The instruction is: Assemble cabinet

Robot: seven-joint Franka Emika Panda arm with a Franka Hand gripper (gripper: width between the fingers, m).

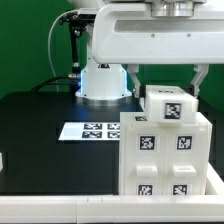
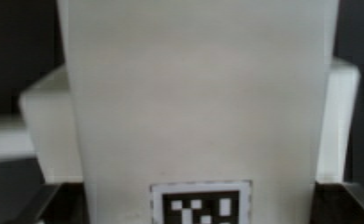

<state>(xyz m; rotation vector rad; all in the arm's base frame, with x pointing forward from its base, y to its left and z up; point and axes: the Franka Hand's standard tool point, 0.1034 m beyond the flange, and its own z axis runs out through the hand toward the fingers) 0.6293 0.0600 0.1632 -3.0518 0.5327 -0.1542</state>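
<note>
Here, a look at the cabinet (image 1: 165, 150): large, white, tagged on its faces, standing on the black table (image 1: 40, 140) toward the exterior view's right, close to the camera. On top of it, a smaller white tagged part (image 1: 170, 104), raised above the main body. Directly above that part, the gripper (image 1: 165, 82), its two dark fingers (image 1: 200, 78) reaching down on either side of the upper piece, one at each flank. Jaws apart by about the width of that piece, pressed against it. In the wrist view, a tall white face of the upper piece (image 2: 188, 100) filling the middle, a black-and-white tag (image 2: 204, 204) low on it, dark finger tips (image 2: 46, 205) at both sides. Behind, on the table, the marker board (image 1: 90, 130), lying flat near the arm's white base (image 1: 103, 82), apart from the cabinet.
</note>
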